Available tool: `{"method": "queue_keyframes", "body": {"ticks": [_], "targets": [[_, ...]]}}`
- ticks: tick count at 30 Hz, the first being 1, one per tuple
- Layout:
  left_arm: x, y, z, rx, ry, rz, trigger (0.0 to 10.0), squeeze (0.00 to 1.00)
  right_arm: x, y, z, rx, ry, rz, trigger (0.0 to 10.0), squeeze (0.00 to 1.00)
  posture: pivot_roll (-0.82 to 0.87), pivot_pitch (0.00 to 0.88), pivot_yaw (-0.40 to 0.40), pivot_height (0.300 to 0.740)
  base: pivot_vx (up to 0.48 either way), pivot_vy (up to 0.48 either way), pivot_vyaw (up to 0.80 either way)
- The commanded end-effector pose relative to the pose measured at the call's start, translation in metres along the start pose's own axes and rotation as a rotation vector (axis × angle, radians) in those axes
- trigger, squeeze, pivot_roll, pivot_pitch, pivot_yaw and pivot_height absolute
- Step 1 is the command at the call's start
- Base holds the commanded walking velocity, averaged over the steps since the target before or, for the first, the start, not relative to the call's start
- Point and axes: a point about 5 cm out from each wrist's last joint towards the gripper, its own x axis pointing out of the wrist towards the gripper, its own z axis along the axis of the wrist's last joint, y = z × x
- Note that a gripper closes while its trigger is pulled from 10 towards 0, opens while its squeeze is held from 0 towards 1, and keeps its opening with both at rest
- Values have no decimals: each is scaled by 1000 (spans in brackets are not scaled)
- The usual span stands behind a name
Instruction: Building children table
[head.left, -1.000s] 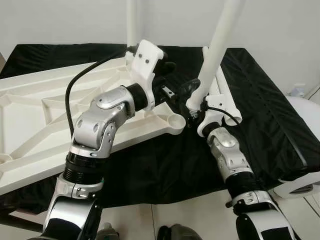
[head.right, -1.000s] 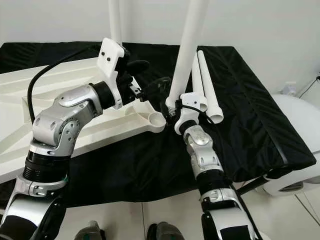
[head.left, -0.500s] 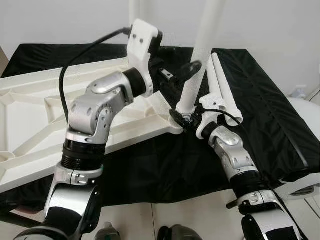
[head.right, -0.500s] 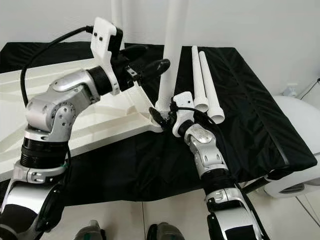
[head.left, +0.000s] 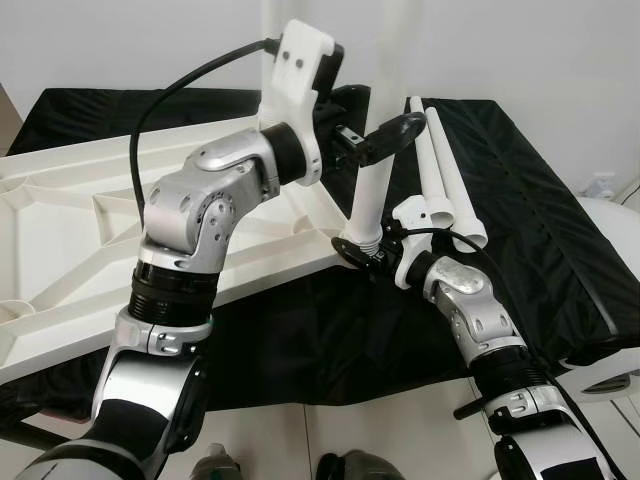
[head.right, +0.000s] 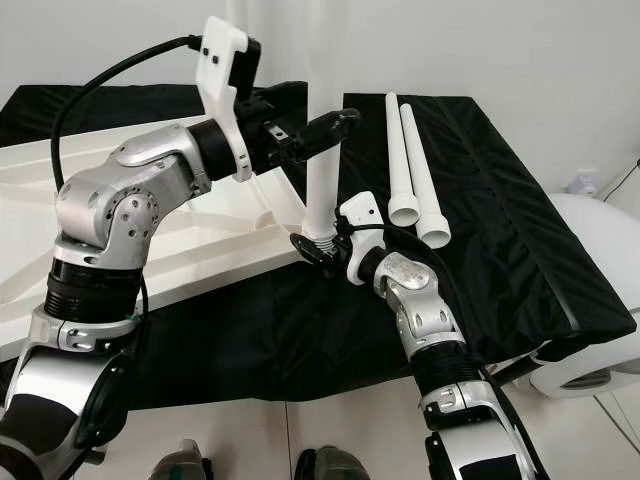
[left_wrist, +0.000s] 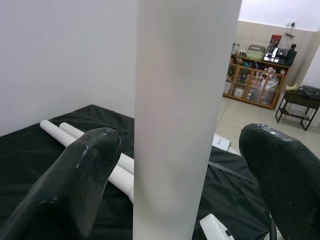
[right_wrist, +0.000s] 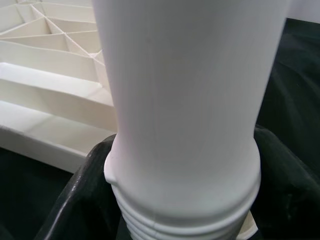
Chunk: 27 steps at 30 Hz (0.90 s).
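Bright, even indoor light, soft shadows only. Head views sharp; the white tabletop (head.left: 60, 230) nearly blows out against the black cloth (head.left: 520, 200). Wrist views blur close up, with glossy sheen on black fingers (left_wrist: 80, 170)

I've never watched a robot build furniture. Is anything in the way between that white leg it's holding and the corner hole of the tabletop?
Nothing visible. The right gripper holds the white leg by its threaded end, right at the tabletop corner; its fingers hide the socket itself.
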Motion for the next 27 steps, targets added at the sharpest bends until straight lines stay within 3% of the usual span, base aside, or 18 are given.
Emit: {"method": "queue_keyframes", "body": {"ticks": [1,6,7,8,9,10,11,12,13,27], "targets": [[6,-5,2,-2,14,-52,10000,0,-1,-3,4,-12,-2,6,10000,0,42,0,-49,740,0,0,0],[7,-6,3,-21,24,-64,10000,0,-1,-4,4,-14,1,7,10000,0,44,0,-52,740,0,0,0],[8,-6,3,-22,28,-68,9176,0,-2,-4,4,-14,3,7,10000,0,42,0,-51,740,0,0,0],[8,-6,3,-22,31,-71,9176,0,-2,-5,4,-14,4,7,10000,0,42,0,-51,740,0,0,0],[8,-6,3,-21,35,-70,3843,0,-2,-5,4,-13,5,7,10000,0,43,0,-51,740,0,0,0],[8,-6,3,-21,35,-70,3843,0,-2,-5,4,-13,5,7,10000,0,43,0,-51,740,0,0,0],[8,-6,3,-19,40,-66,1922,0,-2,-5,4,-13,7,7,10000,0,43,0,-52,740,0,0,0],[8,-6,3,-19,40,-66,1922,0,-2,-5,4,-13,7,7,10000,0,43,0,-52,740,0,0,0],[8,-5,2,-19,45,-65,0,0,-2,-5,4,-14,7,8,10000,0,43,0,-53,740,0,0,0],[11,-5,2,17,64,-59,0,0,-1,-6,5,-14,9,8,10000,0,42,0,-52,740,0,0,0]]}}
